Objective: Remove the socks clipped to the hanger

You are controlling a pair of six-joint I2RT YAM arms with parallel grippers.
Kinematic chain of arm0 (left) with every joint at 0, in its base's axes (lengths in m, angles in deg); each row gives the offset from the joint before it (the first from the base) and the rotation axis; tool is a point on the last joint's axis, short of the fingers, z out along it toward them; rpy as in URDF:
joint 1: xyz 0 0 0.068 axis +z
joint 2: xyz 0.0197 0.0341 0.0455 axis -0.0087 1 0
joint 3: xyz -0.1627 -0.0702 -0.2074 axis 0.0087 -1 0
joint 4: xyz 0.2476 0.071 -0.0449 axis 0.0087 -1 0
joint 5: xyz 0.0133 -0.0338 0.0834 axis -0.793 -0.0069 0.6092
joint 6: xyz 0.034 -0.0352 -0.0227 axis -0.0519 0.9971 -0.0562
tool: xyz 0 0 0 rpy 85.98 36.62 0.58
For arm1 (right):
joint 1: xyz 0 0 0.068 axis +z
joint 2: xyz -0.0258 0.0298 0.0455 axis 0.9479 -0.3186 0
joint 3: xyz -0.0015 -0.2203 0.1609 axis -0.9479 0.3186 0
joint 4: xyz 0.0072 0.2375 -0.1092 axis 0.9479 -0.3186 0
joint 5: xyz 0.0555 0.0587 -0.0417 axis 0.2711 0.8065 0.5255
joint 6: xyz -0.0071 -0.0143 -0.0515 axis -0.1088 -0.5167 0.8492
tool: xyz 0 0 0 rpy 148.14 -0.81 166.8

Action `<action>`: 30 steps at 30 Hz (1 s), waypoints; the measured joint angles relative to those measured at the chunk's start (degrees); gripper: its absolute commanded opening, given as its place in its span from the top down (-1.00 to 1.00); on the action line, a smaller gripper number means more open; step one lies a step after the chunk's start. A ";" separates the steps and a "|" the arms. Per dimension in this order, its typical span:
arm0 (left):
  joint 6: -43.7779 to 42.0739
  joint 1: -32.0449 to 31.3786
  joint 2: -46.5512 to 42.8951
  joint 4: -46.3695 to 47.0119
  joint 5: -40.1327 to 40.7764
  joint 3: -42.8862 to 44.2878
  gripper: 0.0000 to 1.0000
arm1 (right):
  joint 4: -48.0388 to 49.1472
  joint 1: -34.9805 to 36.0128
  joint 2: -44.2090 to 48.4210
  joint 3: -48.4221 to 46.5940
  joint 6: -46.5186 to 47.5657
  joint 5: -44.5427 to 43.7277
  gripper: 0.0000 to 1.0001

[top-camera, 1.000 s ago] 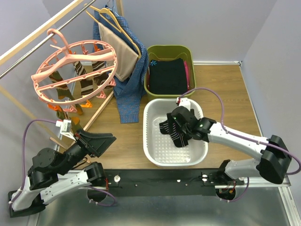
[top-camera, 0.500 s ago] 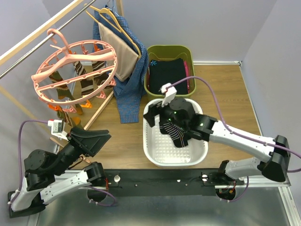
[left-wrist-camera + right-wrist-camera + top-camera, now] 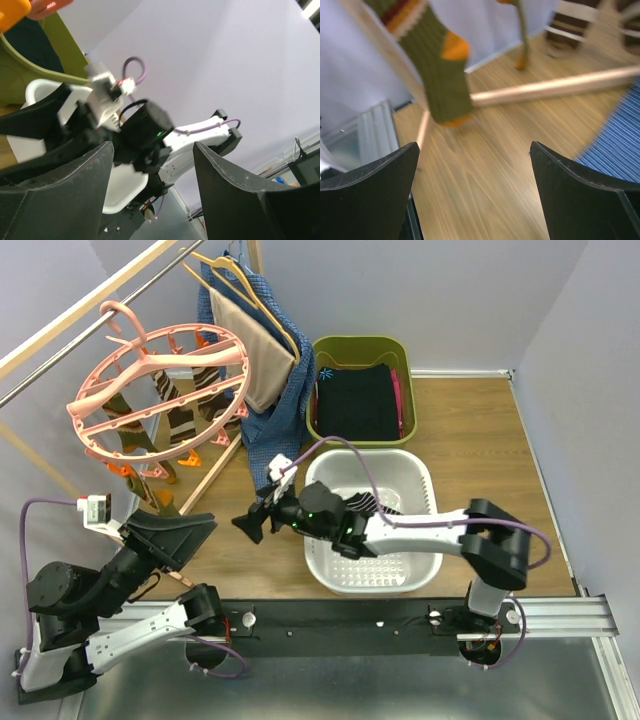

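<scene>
The salmon-pink ring hanger [image 3: 150, 390] hangs from the rail at the upper left, with several striped socks [image 3: 183, 420] clipped under it. A black striped sock [image 3: 365, 504] lies in the white basin [image 3: 425, 565]. My right gripper [image 3: 250, 524] is open and empty, left of the basin and low over the wooden table, pointing toward the hanger. In the right wrist view an olive sock with an orange heel [image 3: 437, 75] hangs ahead of the gripper [image 3: 475, 195]. My left gripper [image 3: 185, 537] is open and empty at the lower left, below the hanger; the left wrist view [image 3: 152, 190] faces the right arm.
A green bin [image 3: 325, 430] holds black clothing behind the basin. Beige and blue garments [image 3: 268, 390] hang on thin hangers right of the ring. A wooden rack bar [image 3: 205, 478] slants across the table; it also shows in the right wrist view [image 3: 555, 87].
My right gripper left the black sock in the basin and swung left across the table toward the hanger. My left arm drew back and up a little.
</scene>
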 measured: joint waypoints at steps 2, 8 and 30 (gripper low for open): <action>-0.04 0.00 0.00 -0.07 0.57 0.83 -0.47 | 7.32 1.55 -4.72 -1.01 0.85 0.63 -1.00; -0.28 0.00 0.00 0.00 1.42 2.86 -0.46 | 17.97 5.49 -21.62 -13.73 3.78 0.83 -1.00; -2.38 1.05 0.00 -0.76 2.45 10.95 -0.41 | 23.23 8.94 -44.11 -40.02 9.86 -12.76 0.54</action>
